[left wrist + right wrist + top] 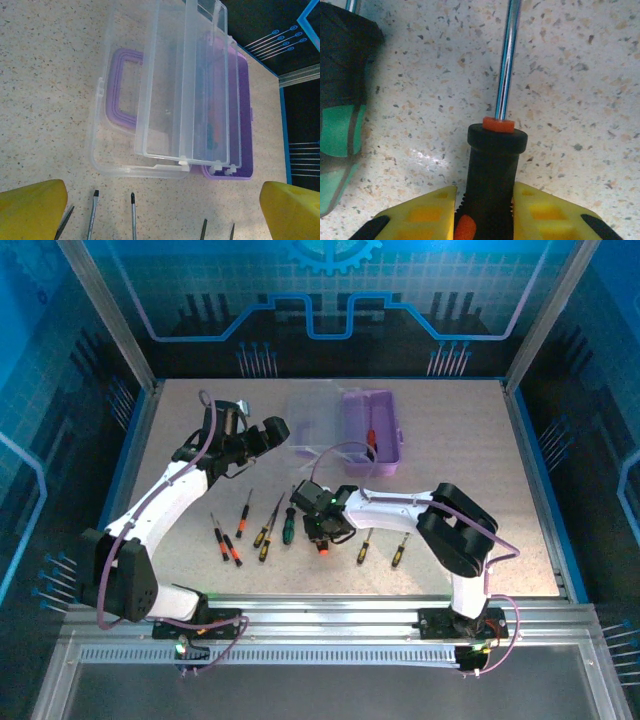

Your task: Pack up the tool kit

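One orange-black screwdriver (490, 170) is gripped; one green screwdriver (340, 130) lies beside.

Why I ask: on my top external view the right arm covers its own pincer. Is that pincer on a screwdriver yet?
Observer: The right pincer has its yellow pads close on both sides of the black-and-orange screwdriver handle. The screwdriver lies flat. I can't tell whether it is squeezed.
Operator: And the other arm?
Observer: The left pincer is wide open and empty, facing the open tool kit case.
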